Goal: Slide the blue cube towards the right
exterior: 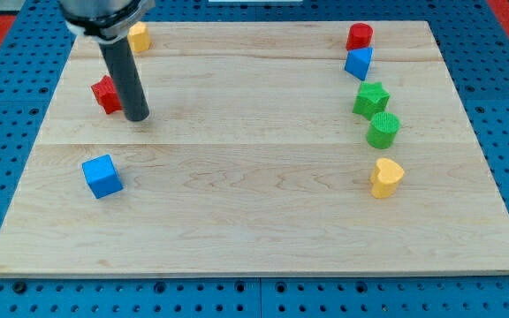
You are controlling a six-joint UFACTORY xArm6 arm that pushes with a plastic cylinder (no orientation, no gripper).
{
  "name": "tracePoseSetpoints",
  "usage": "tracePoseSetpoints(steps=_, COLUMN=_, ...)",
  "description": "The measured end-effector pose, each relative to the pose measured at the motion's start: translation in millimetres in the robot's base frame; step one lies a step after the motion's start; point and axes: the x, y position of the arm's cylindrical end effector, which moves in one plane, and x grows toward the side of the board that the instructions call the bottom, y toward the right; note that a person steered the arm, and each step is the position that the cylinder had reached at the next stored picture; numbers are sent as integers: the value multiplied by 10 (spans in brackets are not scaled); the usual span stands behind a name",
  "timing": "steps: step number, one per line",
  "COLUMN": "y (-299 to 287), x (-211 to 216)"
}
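The blue cube [102, 175] sits on the wooden board [254, 203] at the view's lower left. My tip [137, 117] is above and slightly right of it, apart from it, and just right of a red star-like block [106, 94], which the rod partly hides.
A yellow block [138, 37] lies at the top left. At the view's right stand a red cylinder [359, 36], a blue triangular block [358, 63], a green star [371, 98], a green cylinder [383, 130] and a yellow heart-like block [385, 177].
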Motion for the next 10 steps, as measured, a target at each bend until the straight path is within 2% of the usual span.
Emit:
tracePoseSetpoints(steps=2, y=-714, x=644)
tracePoseSetpoints(steps=3, y=-401, x=893)
tracePoseSetpoints(steps=5, y=518, x=919)
tracePoseSetpoints(steps=10, y=862, x=1504)
